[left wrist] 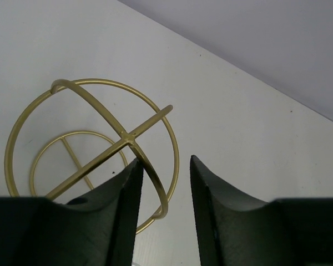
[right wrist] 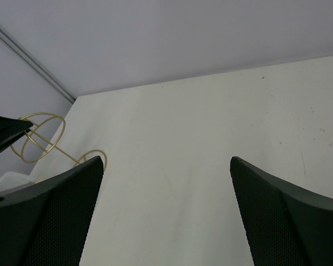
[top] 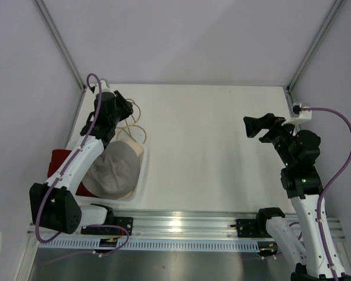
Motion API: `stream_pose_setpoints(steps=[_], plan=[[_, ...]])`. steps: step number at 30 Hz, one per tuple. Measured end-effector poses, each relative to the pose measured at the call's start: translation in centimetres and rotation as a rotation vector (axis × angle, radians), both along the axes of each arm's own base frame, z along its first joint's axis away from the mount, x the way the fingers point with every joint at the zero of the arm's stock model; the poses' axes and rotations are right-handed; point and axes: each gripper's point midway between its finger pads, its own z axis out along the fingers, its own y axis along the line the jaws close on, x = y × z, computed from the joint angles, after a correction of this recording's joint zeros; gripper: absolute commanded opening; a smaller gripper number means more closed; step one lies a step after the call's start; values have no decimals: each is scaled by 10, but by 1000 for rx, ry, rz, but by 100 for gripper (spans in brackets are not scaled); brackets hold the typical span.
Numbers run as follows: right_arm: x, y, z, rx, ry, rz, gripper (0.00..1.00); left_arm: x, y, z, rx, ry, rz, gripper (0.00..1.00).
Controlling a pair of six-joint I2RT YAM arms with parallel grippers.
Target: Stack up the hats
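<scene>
A beige hat [top: 114, 170] lies crown up in a shallow clear tray [top: 143, 173] at the left of the table, partly under my left arm. A dark red hat [top: 57, 161] shows beside it at the table's left edge, mostly hidden by the arm. Beyond the tray, my left gripper [top: 126, 108] [left wrist: 165, 160] reaches over a gold wire stand [left wrist: 94, 138]. Its jaws stand narrowly apart with one wire loop between them, close against the left finger [left wrist: 127, 188] and apart from the right one. My right gripper [top: 250, 127] [right wrist: 166, 160] hangs wide open over bare table at the right, holding nothing.
The gold wire stand [top: 136, 126] [right wrist: 41, 136], made of rings and crossbars, rests on the white table [top: 210, 146] near the back left corner. Grey walls close in the back and both sides. The arm bases and a metal rail [top: 181, 225] run along the near edge.
</scene>
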Motion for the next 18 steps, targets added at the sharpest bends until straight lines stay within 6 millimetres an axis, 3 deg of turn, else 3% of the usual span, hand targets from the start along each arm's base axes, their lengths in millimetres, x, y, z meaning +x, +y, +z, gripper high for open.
stream_pose_setpoints(steps=[5,8,12,18], plan=[[0,-1,0,0,0,-6,99,5,-2,-7,1,11,-4,1],[0,-3,1,0,-3,-16,99,6,-6,-3,2,-7,-21,1],[-1,-11,2,18,-1,-69,99,1,-28,-6,6,-2,-93,1],[0,-25,0,51,15,-161,99,-24,-91,-2,4,-12,-272,1]])
